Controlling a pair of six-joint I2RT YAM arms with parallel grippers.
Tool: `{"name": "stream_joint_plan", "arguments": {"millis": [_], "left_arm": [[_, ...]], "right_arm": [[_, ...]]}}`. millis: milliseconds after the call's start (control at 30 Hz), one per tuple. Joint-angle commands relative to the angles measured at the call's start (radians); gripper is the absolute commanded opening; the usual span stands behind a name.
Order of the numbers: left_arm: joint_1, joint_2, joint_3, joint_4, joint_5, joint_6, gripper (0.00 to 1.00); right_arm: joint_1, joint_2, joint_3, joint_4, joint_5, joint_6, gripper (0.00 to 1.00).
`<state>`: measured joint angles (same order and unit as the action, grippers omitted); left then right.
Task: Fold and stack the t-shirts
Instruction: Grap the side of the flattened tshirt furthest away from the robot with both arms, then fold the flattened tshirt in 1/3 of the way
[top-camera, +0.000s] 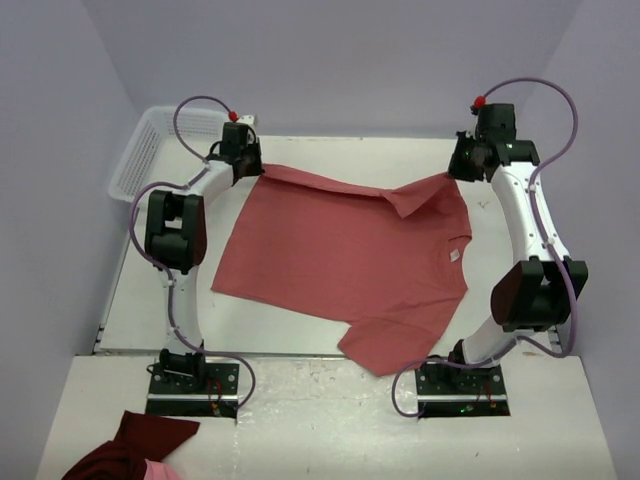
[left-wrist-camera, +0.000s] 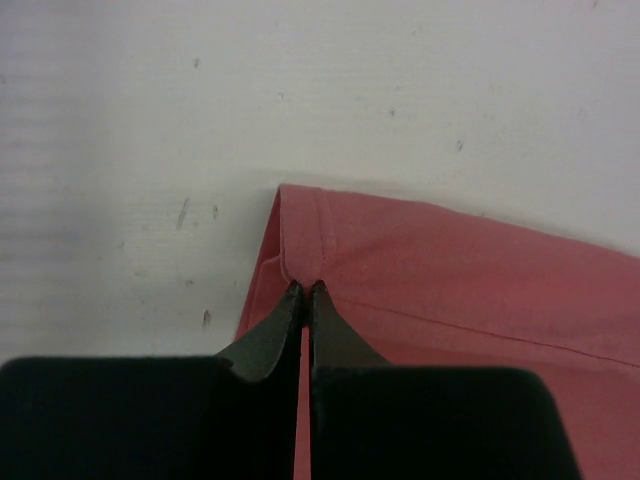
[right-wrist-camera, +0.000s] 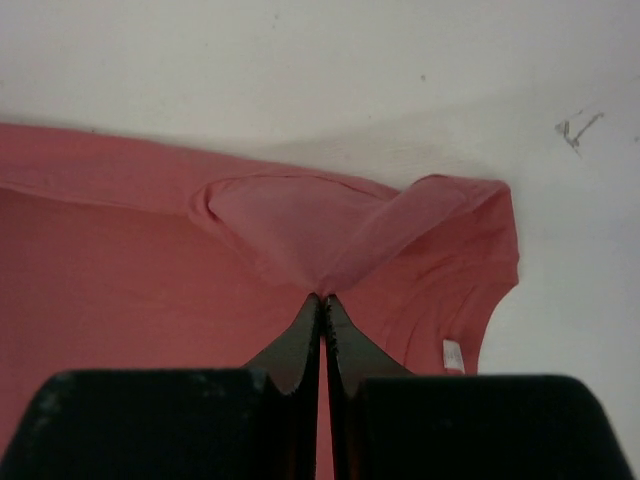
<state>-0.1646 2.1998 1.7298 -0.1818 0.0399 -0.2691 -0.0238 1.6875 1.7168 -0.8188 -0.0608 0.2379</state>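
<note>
One salmon-red t-shirt (top-camera: 340, 260) lies spread on the white table, its neck with the white label (top-camera: 453, 256) to the right. My left gripper (top-camera: 247, 166) is shut on the shirt's far-left hem corner (left-wrist-camera: 300, 225), pinched between the fingertips. My right gripper (top-camera: 458, 170) is shut on the far-right part of the shirt near the sleeve, where the cloth (right-wrist-camera: 320, 235) is folded over and lifted. The label also shows in the right wrist view (right-wrist-camera: 453, 355). The far edge between the two grippers is raised off the table.
A white plastic basket (top-camera: 150, 150) stands at the far left corner. A dark maroon cloth bundle with a pink patch (top-camera: 130, 452) lies on the near shelf at the bottom left. The arm bases (top-camera: 195, 378) stand at the near edge.
</note>
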Motion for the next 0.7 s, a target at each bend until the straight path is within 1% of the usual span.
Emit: {"name": "stream_joint_plan", "arguments": {"millis": [0, 167, 200, 267, 300, 400, 667], "left_arm": [[0.016, -0.051, -0.053, -0.031, -0.035, -0.005, 0.0], [0.016, -0.049, -0.087, -0.09, -0.035, -0.01, 0.0], [0.016, -0.057, -0.093, -0.094, -0.04, -0.01, 0.0], [0.016, -0.067, -0.114, -0.097, -0.07, -0.009, 0.0], [0.017, -0.078, -0.121, -0.097, -0.077, -0.009, 0.0], [0.017, -0.098, -0.147, -0.091, -0.075, -0.012, 0.0], [0.017, -0.117, -0.18, -0.088, -0.081, -0.045, 0.0]], "right_arm": [[0.047, -0.1, -0.081, -0.051, 0.055, 0.066, 0.0], [0.068, -0.185, -0.207, -0.043, 0.058, 0.093, 0.0], [0.077, -0.195, -0.259, -0.033, 0.059, 0.097, 0.0], [0.085, -0.215, -0.305, -0.026, 0.059, 0.11, 0.0], [0.1, -0.219, -0.354, -0.02, 0.093, 0.119, 0.0], [0.13, -0.242, -0.434, -0.01, 0.134, 0.149, 0.0], [0.153, -0.308, -0.559, 0.013, 0.177, 0.19, 0.0]]}}
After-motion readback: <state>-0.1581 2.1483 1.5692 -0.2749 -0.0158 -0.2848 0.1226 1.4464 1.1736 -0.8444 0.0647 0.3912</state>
